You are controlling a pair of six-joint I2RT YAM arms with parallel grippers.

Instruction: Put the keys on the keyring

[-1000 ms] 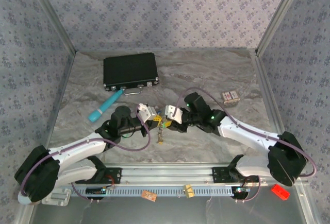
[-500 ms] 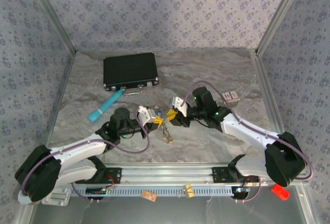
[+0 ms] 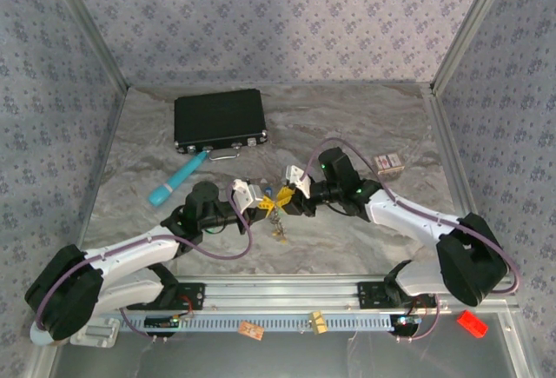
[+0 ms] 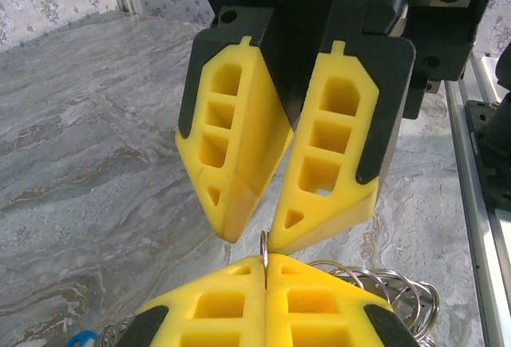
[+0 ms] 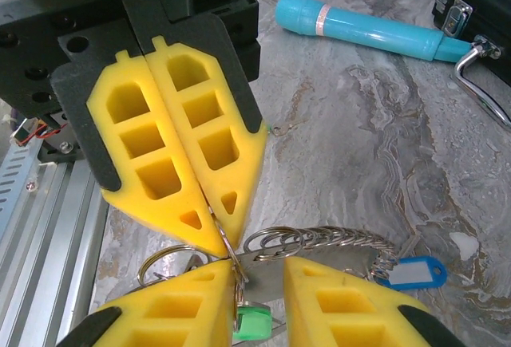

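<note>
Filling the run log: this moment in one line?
left pincer shut on keyring | right pincer apart near green key, grip unclear

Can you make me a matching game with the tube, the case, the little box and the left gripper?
Things:
1. tube
2. case
3. box
4. left gripper

Match each to:
A. black, with a metal handle
B. shut on the keyring
C. teal
D. by the right wall

Pairs: 1-C, 2-A, 3-D, 4-B
</note>
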